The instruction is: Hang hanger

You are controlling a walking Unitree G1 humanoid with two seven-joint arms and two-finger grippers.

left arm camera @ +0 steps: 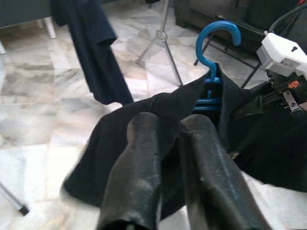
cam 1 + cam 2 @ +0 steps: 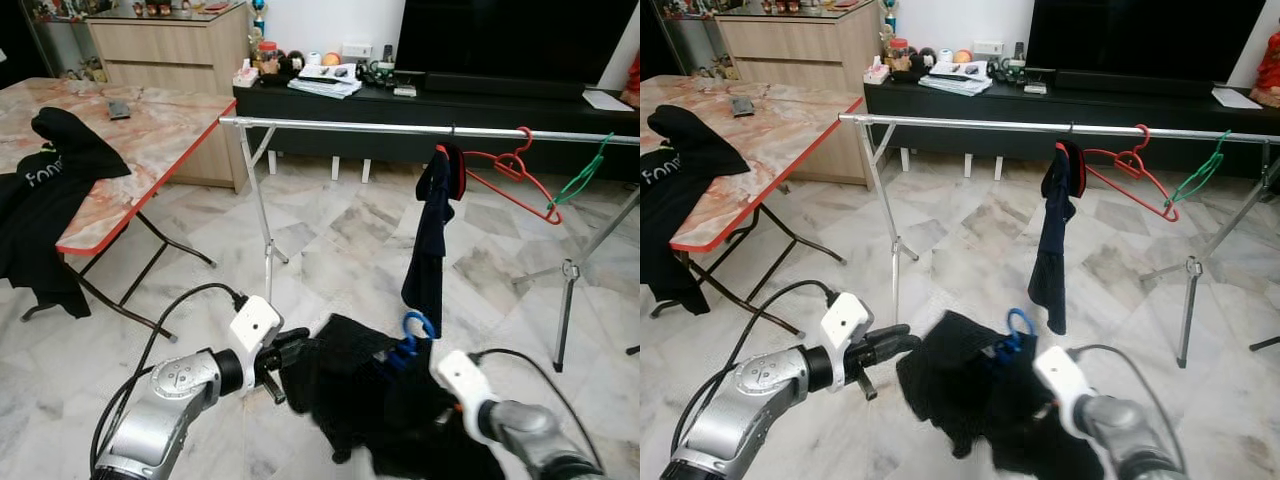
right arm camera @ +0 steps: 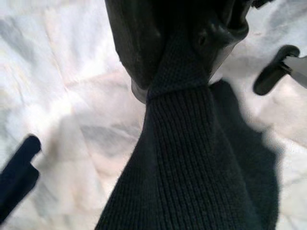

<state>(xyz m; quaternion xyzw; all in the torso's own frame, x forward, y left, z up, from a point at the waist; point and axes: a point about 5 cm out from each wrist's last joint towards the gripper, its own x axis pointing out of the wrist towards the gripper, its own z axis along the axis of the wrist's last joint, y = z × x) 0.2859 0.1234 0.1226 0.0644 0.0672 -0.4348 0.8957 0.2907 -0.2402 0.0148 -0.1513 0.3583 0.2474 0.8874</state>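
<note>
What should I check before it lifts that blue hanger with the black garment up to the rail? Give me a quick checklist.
1. Right gripper clamped on black garment: ok.
2. Left gripper holding garment: cannot tell; its fingers sit close together beside the cloth.
3. Blue hanger hook upright and free: ok.
4. Bare stretch on rail left of the hanging dark garment: ok.
5. Garment seated squarely on hanger: cannot tell, bunched.

A blue plastic hanger (image 2: 412,338) carries a black knitted garment (image 2: 350,385) above a pale grey-veined marble floor (image 2: 340,240). On the silver metal rail (image 2: 400,128) hang a navy cloth (image 2: 432,235), a red wire hanger (image 2: 510,172) and a green wire hanger (image 2: 582,178). The folding table's tabletop (image 2: 150,130) is pink-marbled with a red edge; a black shirt (image 2: 50,190) with white lettering drapes its near corner.
</note>
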